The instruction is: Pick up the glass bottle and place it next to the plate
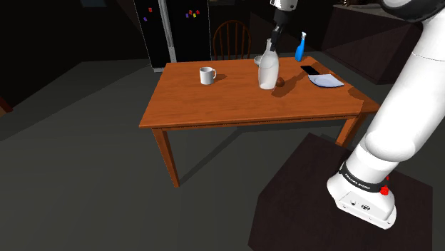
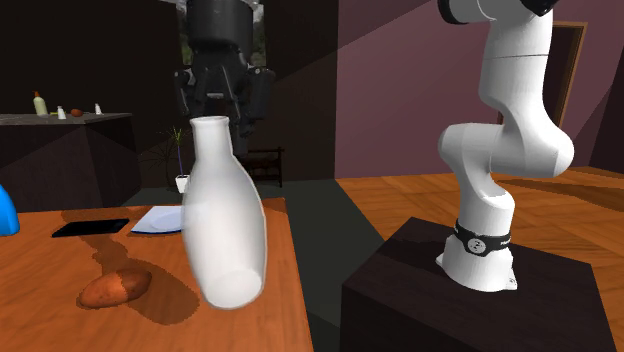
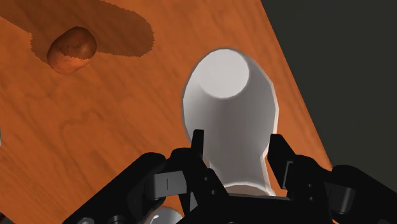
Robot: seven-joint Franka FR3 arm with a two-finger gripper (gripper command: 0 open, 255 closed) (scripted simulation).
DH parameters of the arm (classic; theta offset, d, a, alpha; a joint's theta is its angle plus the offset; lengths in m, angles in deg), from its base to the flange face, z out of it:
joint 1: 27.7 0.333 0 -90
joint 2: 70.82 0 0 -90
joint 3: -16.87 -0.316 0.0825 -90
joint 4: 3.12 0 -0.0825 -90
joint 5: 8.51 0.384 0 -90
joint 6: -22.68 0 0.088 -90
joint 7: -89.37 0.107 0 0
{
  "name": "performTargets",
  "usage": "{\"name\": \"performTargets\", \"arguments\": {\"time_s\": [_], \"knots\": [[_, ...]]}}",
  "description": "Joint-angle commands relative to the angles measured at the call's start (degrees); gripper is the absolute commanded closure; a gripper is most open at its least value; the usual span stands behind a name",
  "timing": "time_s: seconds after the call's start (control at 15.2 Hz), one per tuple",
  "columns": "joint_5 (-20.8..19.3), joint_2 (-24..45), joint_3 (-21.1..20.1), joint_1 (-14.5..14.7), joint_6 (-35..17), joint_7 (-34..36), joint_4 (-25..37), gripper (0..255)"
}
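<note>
Seen from the shoulder view, a worktop (image 1: 214, 107) stands beyond and to the left of the robot's stand (image 1: 314, 185). On the worktop, a mug (image 1: 207, 75) sits toward the left and a bottle (image 1: 267, 68) near the middle. A plate (image 1: 326, 81) lies toward the right end. A phone-like slab (image 1: 310, 70) lies just behind the plate. A spray bottle (image 1: 301, 48) stands further back, at the far edge. A potato-like lump (image 2: 115, 287) lies just beside the bottle, on the plate's side. The jaws come down from above, one on each side of the bottle's neck, still open. A chair (image 1: 232, 36) stands behind the worktop. A fridge (image 1: 175, 32) stands further back, to the chair's left.
</note>
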Motion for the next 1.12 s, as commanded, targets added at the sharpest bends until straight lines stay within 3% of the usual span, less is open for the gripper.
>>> {"name": "performTargets", "arguments": {"time_s": [0.0, 1.06], "knots": [[-0.1, 0.0, 0.0, 0.0, 1.7, 0.2, 1.7, 255], [1.0, 2.9, 0.5, -0.9, 15.1, 0.5, 17.8, 255]]}}
